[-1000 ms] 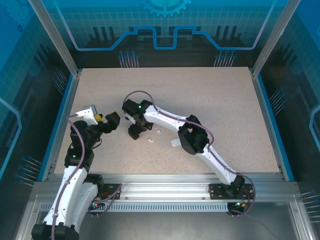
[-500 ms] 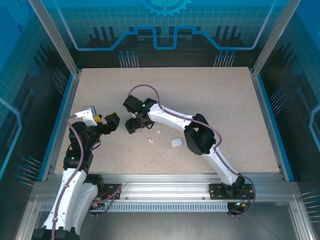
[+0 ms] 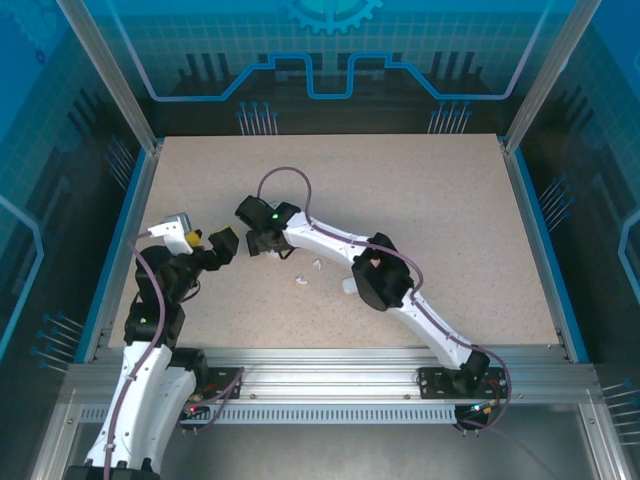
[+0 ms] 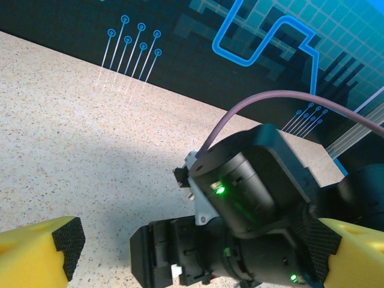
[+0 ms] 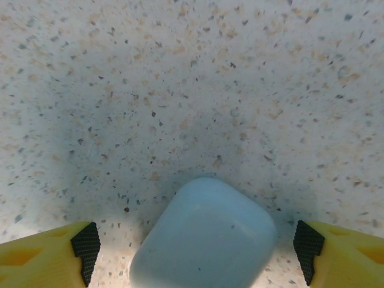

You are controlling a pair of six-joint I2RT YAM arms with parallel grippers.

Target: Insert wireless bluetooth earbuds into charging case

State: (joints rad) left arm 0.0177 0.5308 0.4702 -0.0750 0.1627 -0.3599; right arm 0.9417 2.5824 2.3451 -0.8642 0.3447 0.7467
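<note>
I read the right gripper (image 5: 196,246) wide open astride a pale-blue case (image 5: 204,231) on the counter (image 5: 180,72), not touching it. Left gripper (image 4: 191,241), at its 9 o'clock, open, empty.

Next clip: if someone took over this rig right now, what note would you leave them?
Left gripper: open, empty, held close to the right arm's wrist.
Right gripper: open, its fingers either side of a pale case lying on the table, not gripping it. The case looks shut.
Two white earbuds lie loose nearby; a second case sits by the right elbow.
Done: no earbud seated yet, as far as can be seen.
Left: grip and open a case, then put the earbuds in.
</note>
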